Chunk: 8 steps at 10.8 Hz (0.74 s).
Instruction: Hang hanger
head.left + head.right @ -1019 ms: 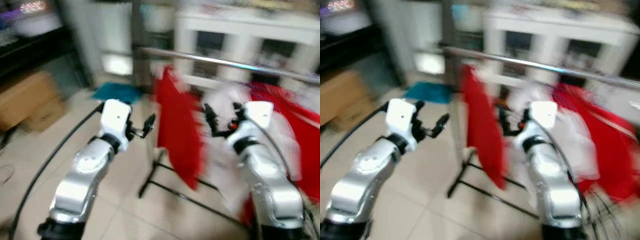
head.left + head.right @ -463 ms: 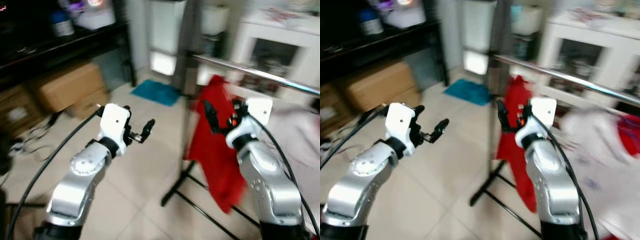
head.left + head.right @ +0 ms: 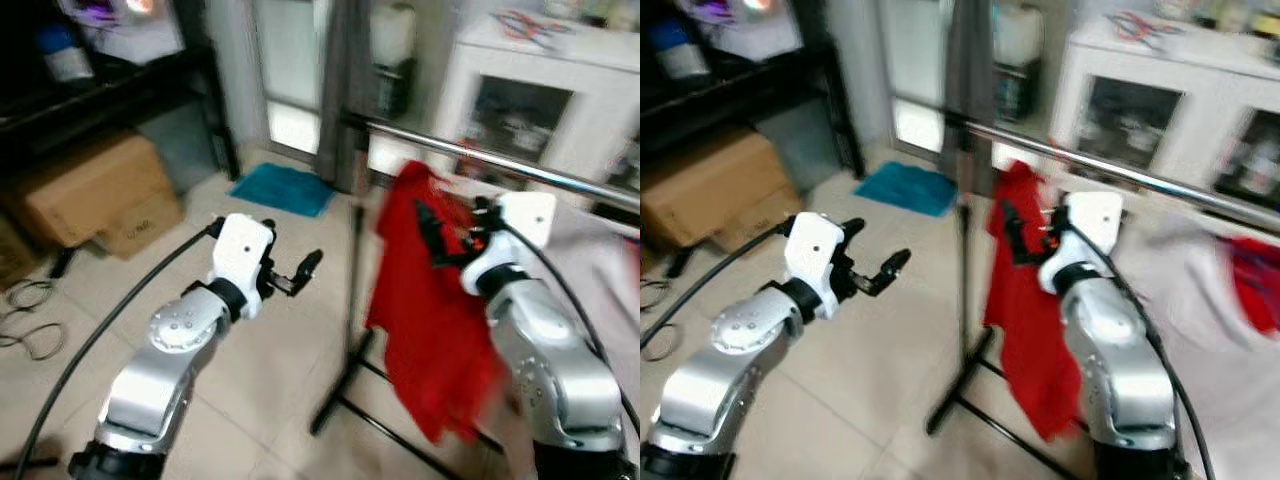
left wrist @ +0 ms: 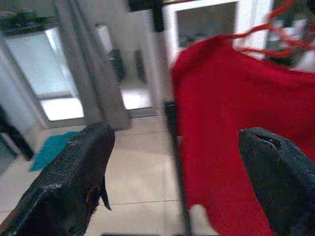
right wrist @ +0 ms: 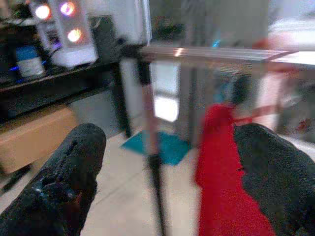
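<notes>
**Red garment on the rail, both grippers empty**

We hold our left gripper [image 3: 290,275] released over the tiled floor [image 3: 260,380]. Our right gripper [image 3: 440,235], also released, hovers before the red garment on its red hanger [image 3: 430,320], hanging from the silver metal rail [image 3: 480,160].

Two red garments [image 3: 430,320], one metal rail [image 3: 480,158], three cardboard boxes [image 3: 85,190], one teal mat [image 3: 282,189].

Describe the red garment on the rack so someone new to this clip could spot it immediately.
Find the silver clothes rail in front of the white cabinet. The red garment hangs at its end by the rack's dark upright post, just ahead of the right gripper. It is solid red; its neighbour is white.
</notes>
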{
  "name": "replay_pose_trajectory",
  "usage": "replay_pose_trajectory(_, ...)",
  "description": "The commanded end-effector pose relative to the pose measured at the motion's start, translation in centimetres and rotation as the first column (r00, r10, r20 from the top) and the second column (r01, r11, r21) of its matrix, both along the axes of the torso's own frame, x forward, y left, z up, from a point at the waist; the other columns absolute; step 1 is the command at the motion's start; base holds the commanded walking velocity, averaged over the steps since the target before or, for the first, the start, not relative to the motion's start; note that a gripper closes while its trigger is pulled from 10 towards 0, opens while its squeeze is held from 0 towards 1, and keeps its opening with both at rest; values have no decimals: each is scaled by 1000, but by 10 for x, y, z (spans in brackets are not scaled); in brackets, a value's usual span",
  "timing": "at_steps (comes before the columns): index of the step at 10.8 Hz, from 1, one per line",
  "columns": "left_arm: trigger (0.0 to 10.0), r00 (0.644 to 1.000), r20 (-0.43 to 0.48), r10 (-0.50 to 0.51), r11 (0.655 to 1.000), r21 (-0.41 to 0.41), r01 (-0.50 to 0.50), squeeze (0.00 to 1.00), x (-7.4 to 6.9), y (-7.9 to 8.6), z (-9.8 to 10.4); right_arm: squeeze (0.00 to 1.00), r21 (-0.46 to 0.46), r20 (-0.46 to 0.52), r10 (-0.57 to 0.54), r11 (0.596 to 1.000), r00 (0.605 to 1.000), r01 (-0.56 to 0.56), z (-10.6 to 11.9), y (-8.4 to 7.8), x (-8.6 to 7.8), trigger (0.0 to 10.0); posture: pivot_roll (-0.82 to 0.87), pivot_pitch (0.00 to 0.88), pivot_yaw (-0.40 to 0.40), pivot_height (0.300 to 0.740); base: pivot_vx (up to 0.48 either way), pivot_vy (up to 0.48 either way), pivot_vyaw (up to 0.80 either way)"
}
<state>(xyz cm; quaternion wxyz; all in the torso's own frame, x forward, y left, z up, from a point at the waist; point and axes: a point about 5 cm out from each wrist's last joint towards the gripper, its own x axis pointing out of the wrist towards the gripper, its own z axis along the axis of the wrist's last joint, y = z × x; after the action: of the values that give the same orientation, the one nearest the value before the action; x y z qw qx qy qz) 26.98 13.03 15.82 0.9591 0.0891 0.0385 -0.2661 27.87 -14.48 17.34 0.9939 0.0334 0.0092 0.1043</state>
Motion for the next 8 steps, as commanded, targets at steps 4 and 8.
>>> replay_pose_trajectory(4, 10000, 991, -20, -133, 991, -32, 133, 0, -6, -13, 3, 0, -53, -66, -97, 994, 993, 94, -2, -13, 8, 10000, 97, 0, 26, 740, 78, 0, 0)
replay_pose_trajectory(8, 10000, 906, -102, -411, 911, -88, 403, 0, -18, -27, 2, 0, -144, -196, -177, 978, 965, 150, -3, -32, 29, 10000, 75, 0, 22, 740, 0, 0, 0)
